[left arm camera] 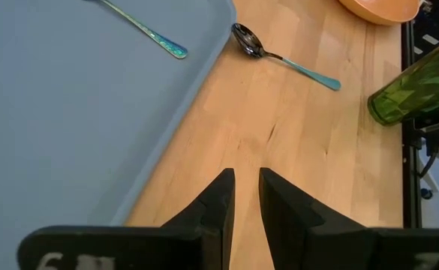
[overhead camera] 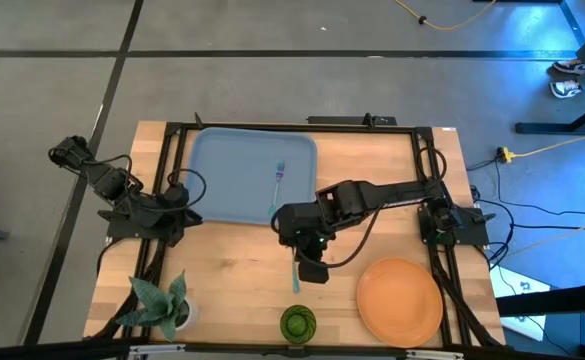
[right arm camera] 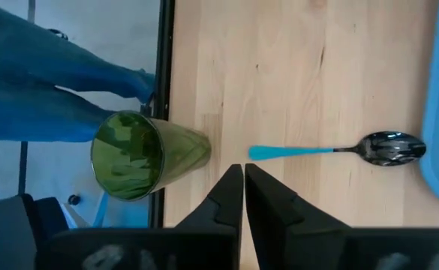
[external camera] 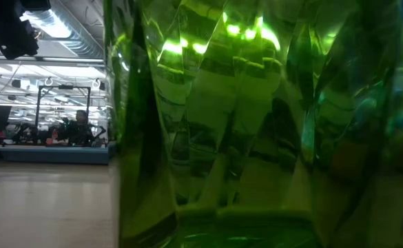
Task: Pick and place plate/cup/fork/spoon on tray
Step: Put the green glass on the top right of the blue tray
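Observation:
The blue-grey tray (overhead camera: 234, 165) lies at the table's far middle, and the fork (overhead camera: 278, 185) lies flat in it near its right rim. The spoon (right arm camera: 339, 150) lies flat on the wood just off the tray's near right corner, its bowl (right arm camera: 392, 148) toward the tray. My right gripper (right arm camera: 243, 178) hangs shut above the table by the spoon's handle end and touches nothing. The green cup (overhead camera: 297, 322) stands upright at the near edge. Right of it the orange plate (overhead camera: 400, 300) rests flat. My left gripper (left arm camera: 247, 186) waits left of the tray, its fingers a narrow gap apart.
A potted plant (overhead camera: 162, 305) stands at the near left corner. Black frame rails (overhead camera: 172, 180) run along the table's sides. A person's legs (right arm camera: 54, 82) show beyond the near edge. Bare wood (overhead camera: 222, 275) lies between the tray and the near edge.

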